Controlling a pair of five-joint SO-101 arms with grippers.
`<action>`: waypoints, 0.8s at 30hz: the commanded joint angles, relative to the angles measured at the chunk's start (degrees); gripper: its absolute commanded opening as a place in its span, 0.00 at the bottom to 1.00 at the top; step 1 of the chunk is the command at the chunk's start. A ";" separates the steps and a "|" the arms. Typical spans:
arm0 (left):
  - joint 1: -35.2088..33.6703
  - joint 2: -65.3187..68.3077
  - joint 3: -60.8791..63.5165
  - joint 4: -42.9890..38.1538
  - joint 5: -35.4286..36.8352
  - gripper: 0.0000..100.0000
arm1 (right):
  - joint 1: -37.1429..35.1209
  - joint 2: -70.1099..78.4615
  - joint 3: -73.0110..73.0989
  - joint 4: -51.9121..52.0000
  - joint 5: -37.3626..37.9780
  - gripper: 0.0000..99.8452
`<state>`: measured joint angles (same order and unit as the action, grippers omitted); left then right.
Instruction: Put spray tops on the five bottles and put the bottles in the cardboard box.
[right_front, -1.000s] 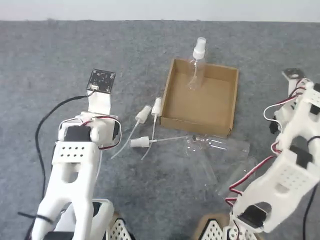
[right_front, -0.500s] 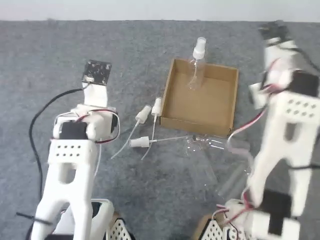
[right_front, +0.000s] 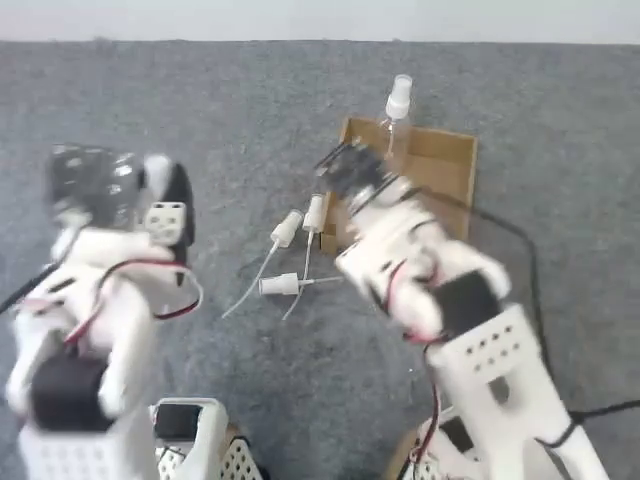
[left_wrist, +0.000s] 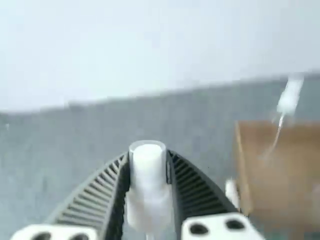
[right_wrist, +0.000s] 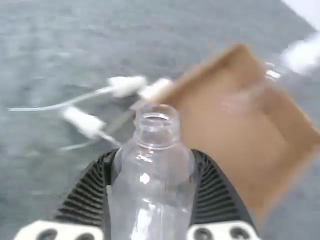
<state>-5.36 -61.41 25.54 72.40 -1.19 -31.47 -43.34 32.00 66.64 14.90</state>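
Observation:
In the left wrist view my left gripper (left_wrist: 147, 160) is shut on a white spray top (left_wrist: 146, 185), held up above the grey carpet. In the right wrist view my right gripper (right_wrist: 155, 159) is shut on a clear bottle (right_wrist: 151, 195) whose neck is bare. The cardboard box (right_front: 445, 152) lies at the back, and a bottle with a spray top (right_front: 398, 100) stands in its far side. Three loose spray tops (right_front: 288, 228) (right_front: 314, 212) (right_front: 280, 285) lie left of the box. The left arm (right_front: 105, 270) is raised at the left. The right arm (right_front: 430, 280) hangs over the box's left part.
The right arm hides the ground in front of the box. Beyond the held bottle, the box (right_wrist: 240, 115) and loose spray tops (right_wrist: 125, 85) (right_wrist: 82, 122) appear on the carpet. Grey carpet stretches open at the far left and far right.
The right arm swung from the right edge up and across to the middle, now over the box's left side. The left arm rose. Loose bottles before the box are now covered.

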 joint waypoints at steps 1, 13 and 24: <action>0.18 -1.41 -12.79 0.44 5.01 0.01 | -9.10 -3.91 5.45 -7.87 -2.73 0.01; 7.56 -1.41 -12.97 -9.76 18.20 0.01 | -18.07 -4.26 15.74 -22.29 -2.64 0.01; 9.23 -1.49 0.66 -20.84 23.12 0.01 | -18.24 -11.12 23.91 -32.04 -2.73 0.01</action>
<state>3.69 -62.81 23.08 56.13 20.09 -49.23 -47.38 54.33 38.42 13.14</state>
